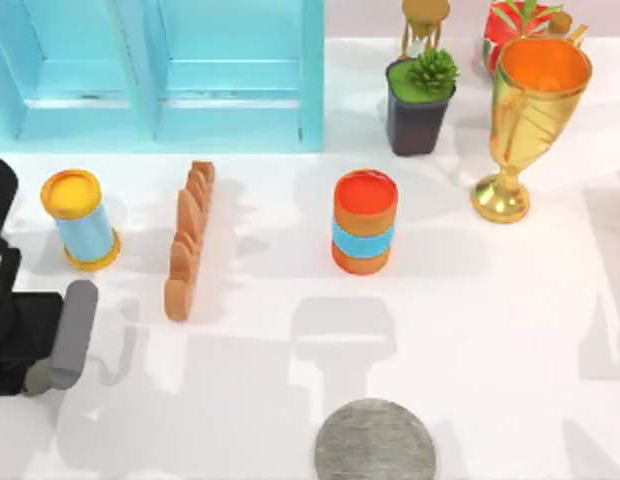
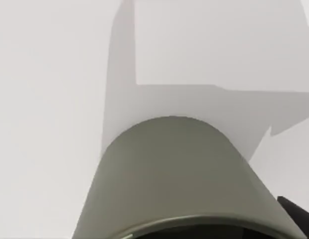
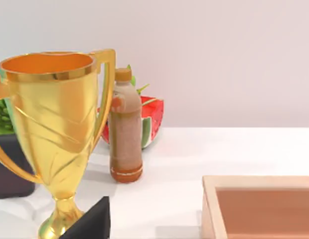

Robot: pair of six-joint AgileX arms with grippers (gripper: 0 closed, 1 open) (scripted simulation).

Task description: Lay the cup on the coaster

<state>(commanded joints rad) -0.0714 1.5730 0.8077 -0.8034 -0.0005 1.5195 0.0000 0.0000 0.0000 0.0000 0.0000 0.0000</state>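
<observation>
- At the left edge of the top view, my left hand [image 1: 35,350] is clamped on the small grey cup [image 1: 72,333], which lies tilted on its side in my grip above the white bench [image 1: 490,320].
- In the left wrist view the grey cup [image 2: 179,174] tapers away from the camera over the bare bench, its dark rim at the lower edge of the frame.
- The speckled grey coaster [image 1: 375,441] lies flat at the bottom centre of the top view, well apart from the cup.
- A light-blue cup with yellow rims [image 1: 80,220] stands in the upper left of the frame, just beyond my left hand, with a brown scalloped wooden rack [image 1: 188,240] to its right.
- An orange cup with a blue band [image 1: 365,222] stands mid-frame, directly above the coaster in the picture.
- A light-blue cabinet [image 1: 160,70] fills the upper left; a potted succulent [image 1: 420,100] and a gold trophy [image 1: 525,120] stand at the upper right.
- The right wrist view takes in the trophy [image 3: 57,129], a brown bottle [image 3: 125,134], a watermelon slice [image 3: 152,119] behind it and a wooden box [image 3: 264,204]; whether my right hand's fingers are apart or together I cannot tell.
</observation>
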